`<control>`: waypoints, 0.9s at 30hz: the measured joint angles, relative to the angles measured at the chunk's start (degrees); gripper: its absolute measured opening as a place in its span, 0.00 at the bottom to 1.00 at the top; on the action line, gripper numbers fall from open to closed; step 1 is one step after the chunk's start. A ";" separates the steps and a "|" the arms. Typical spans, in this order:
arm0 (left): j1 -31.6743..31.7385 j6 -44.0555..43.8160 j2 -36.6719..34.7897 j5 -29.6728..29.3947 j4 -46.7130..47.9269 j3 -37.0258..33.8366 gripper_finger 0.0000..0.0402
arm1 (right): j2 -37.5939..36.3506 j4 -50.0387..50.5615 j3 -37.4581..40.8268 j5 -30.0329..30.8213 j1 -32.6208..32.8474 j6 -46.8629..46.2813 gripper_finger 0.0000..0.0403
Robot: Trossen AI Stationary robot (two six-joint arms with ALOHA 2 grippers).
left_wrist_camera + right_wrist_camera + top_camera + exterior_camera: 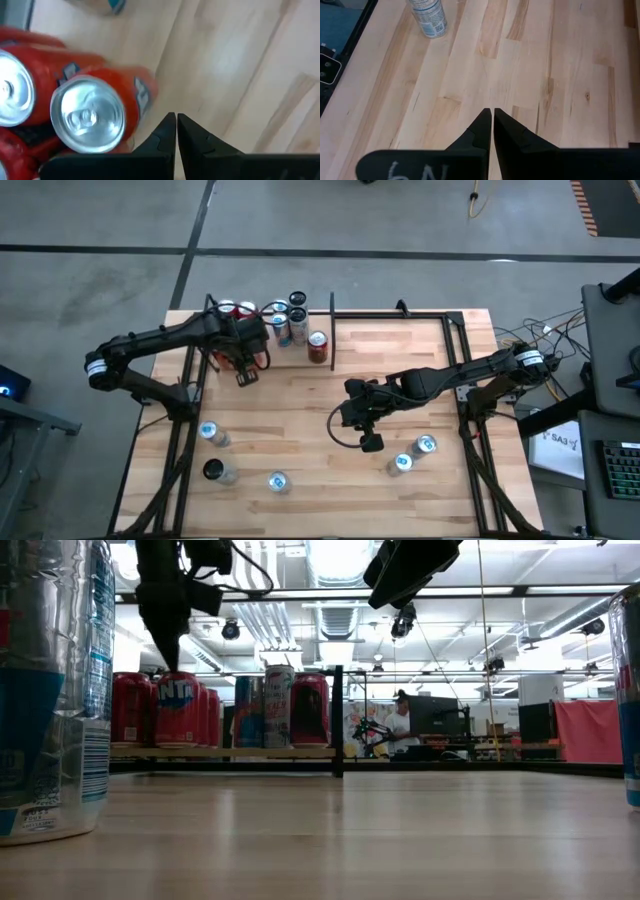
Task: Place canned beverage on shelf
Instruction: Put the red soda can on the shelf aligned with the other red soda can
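The shelf [332, 330] is a narrow black-framed bay at the table's far left. Several cans stand on its wood floor [230, 752], red ones [178, 710] among them. My left gripper [243, 377] hangs shut over the bay's near side and points steeply down. Its fingertips [176, 122] are just beside and above a red can's silver top [89, 116], with nothing between them. My right gripper [370, 443] hovers shut and empty over the middle of the table [492, 114].
Three loose cans stand near the left front [208, 432], [215, 471], [278, 481] and two near the right front [425, 445], [400, 464]. A wider black-framed bay [455, 330] lies right of the shelf. A person sits far behind the table [400, 720].
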State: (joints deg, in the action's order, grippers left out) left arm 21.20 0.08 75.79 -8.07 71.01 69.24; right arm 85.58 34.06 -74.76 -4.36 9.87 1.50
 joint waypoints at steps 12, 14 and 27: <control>-0.13 -1.17 0.00 -6.84 -2.11 -3.43 0.00 | 0.00 0.00 -0.02 0.00 0.00 0.09 0.02; -0.12 -1.18 0.00 -7.00 -2.19 -4.06 0.00 | 0.00 0.00 0.00 0.00 0.00 0.13 0.02; -0.15 -2.31 -0.33 -9.40 -2.38 -4.29 0.00 | 0.00 -0.02 -0.02 -0.07 -0.02 -0.18 0.02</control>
State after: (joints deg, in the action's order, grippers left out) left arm 21.05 -2.23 75.46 -17.47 68.63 64.95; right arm 85.58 34.04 -74.78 -4.42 9.85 1.31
